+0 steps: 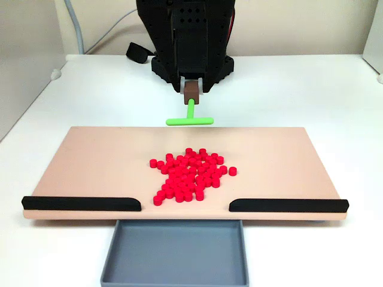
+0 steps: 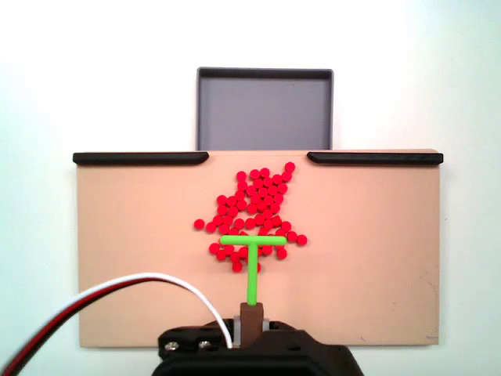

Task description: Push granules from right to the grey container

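Fixed views from opposite ends show the claw [image 1: 191,91] closed on the brown end of a green T-shaped pusher [image 1: 190,119], whose stem runs straight out from the claw and ends in a crossbar. In one fixed view the claw [image 2: 250,319] sits at the bottom edge, atop the black arm [image 2: 258,352], with a red, black and white cable [image 2: 102,294] curving off to its left.

Ahead of the claw lies a beige board [image 2: 376,251] on the white tabletop [image 2: 47,94]. Granules [image 2: 254,211] form a loose red cluster on the board, in line with the claw. In that view the crossbar appears over the near part of the cluster, with a few beads on the claw's side of it and most beyond it; whether the bar touches the board I cannot tell. From the facing fixed view the crossbar appears above the board's far edge, apart from the granules [image 1: 190,174], so it seems raised.

Beyond the granules, two black strips [image 2: 141,158] [image 2: 374,158] line the board's far edge, one to each side, leaving a gap straight ahead of the claw. The grey tray [image 2: 264,110] sits just past that gap, against the board's edge. Nothing lies between cluster and gap. A black strap [image 1: 136,52] lies beside the arm's base [image 1: 191,66].
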{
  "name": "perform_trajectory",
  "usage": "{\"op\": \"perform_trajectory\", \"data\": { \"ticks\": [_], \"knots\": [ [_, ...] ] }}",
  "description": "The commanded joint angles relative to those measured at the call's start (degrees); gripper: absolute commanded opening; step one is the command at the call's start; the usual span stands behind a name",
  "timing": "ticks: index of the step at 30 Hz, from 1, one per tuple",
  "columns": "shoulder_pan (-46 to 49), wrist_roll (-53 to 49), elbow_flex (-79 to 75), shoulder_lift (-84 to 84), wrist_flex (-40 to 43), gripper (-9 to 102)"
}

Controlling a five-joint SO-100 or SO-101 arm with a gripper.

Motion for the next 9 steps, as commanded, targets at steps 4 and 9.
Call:
{"op": "perform_trajectory", "data": {
  "ticks": [4,9],
  "knots": [
    [-0.70,-0.09,-0.26,2.55,0.18,0],
    [-0.79,0.26,-0.44,2.29,-0.44,0]
  ]
}}
